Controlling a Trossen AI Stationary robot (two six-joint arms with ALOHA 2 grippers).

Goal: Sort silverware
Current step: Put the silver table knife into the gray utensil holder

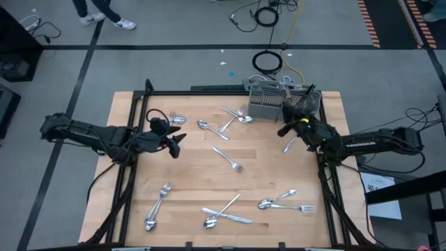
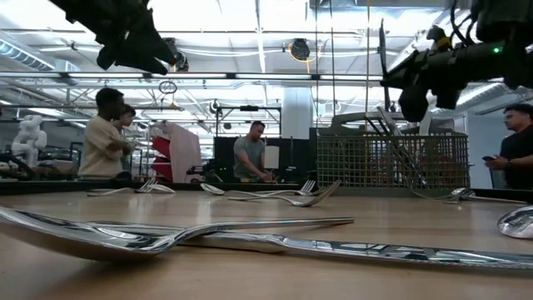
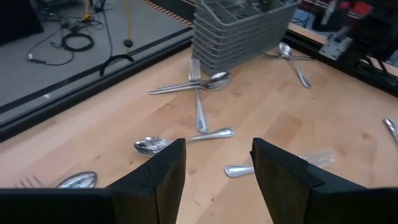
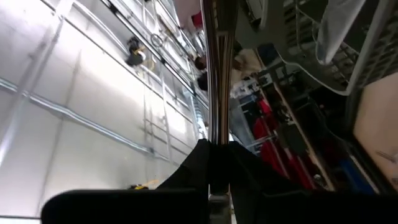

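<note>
Near counter: shiny silver metal forks, spoons and knives (image 1: 221,213) scattered on the wooden counter (image 1: 188,181).
Left gripper (image 1: 178,143): fingers spread, empty, above the left side.
Right gripper (image 1: 285,129): pinching one upright silver utensil (image 4: 217,68) beside the far grey wire-mesh basket (image 1: 268,101).

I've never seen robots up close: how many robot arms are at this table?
2. The left dark jointed arm reaches in from the wooden table's left side; the right dark jointed arm comes from the right, beside the grey wire-mesh basket. None seems hidden.
</note>
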